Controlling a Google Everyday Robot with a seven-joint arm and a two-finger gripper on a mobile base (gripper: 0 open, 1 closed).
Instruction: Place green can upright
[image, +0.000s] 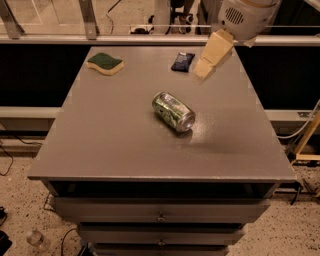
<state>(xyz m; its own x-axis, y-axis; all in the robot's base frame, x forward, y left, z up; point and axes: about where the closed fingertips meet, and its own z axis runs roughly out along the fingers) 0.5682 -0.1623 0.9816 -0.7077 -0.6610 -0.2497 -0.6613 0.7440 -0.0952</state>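
The green can (173, 111) lies on its side near the middle of the grey table (110, 145), its silver end pointing toward the front right. My gripper (204, 69) hangs from the white arm at the top right, above the far part of the table. It is behind and to the right of the can and apart from it. It holds nothing that I can see.
A yellow sponge with a green top (105, 63) lies at the far left of the table. A small dark blue packet (183, 61) lies at the far middle, just left of the gripper. Drawers run below the table's front edge. A railing stands behind.
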